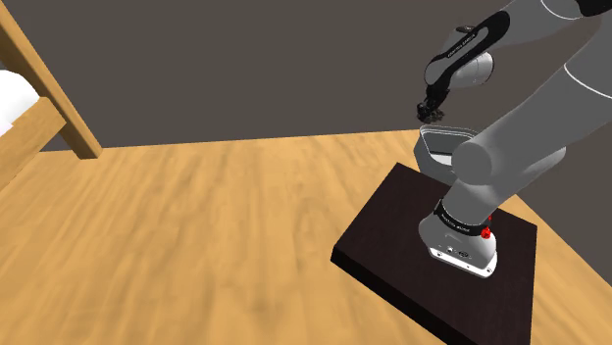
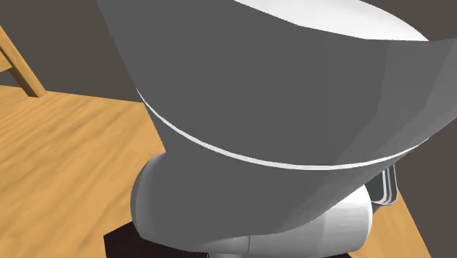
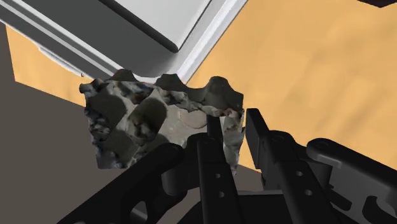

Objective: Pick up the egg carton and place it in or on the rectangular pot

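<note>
Grey-brown mottling all over the egg carton (image 3: 149, 124), lumpy cups turned toward the wrist camera. Clamped by one rim in the tool (image 3: 234, 135): nearly closed, black fingers (image 3: 257, 137) pressing that rim from both sides, most of the carton jutting out past the fingertips. Hangs in the air above the pale grey rectangular pot (image 3: 162, 28), apart from it.

From the shoulder view, tool (image 1: 432, 106) at about 2 o'clock of the frame, pointing down, directly at 12 o'clock of the pot (image 1: 443, 147). Pot at 12 o'clock of the arm's base, at the far edge of the dark stand (image 1: 387, 230); whether on the stand or on the wooden floor (image 1: 196, 216) just beyond, cannot tell. Wooden bed frame (image 1: 54, 93) at 10 o'clock. Across the second exterior view, the arm's grey shell (image 2: 278, 80) close up.
</note>
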You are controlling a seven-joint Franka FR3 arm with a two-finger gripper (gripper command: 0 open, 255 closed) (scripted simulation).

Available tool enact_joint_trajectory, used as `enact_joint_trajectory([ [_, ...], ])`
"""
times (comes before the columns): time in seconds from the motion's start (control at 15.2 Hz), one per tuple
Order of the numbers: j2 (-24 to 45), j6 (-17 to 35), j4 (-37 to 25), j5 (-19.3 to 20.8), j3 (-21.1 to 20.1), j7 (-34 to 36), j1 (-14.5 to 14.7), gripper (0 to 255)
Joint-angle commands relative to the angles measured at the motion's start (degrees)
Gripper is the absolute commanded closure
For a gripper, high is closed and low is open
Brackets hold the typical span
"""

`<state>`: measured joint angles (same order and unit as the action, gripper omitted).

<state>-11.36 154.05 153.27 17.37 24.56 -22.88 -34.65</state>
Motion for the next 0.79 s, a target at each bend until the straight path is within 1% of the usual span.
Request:
enact_joint_trajectory([
  [0.0,-1.6,0.8,2.0,1.1,2.0,-2.8,-1.7,255],
  [0.33,-5.8,0.6,5.0,3.8,7.4,-10.2,-6.3,255],
  [0.59,-8.3,0.0,6.0,5.6,12.6,-17.2,-9.8,255],
  [0.73,-6.4,2.3,6.4,5.1,13.4,-17.6,-9.1,255],
])
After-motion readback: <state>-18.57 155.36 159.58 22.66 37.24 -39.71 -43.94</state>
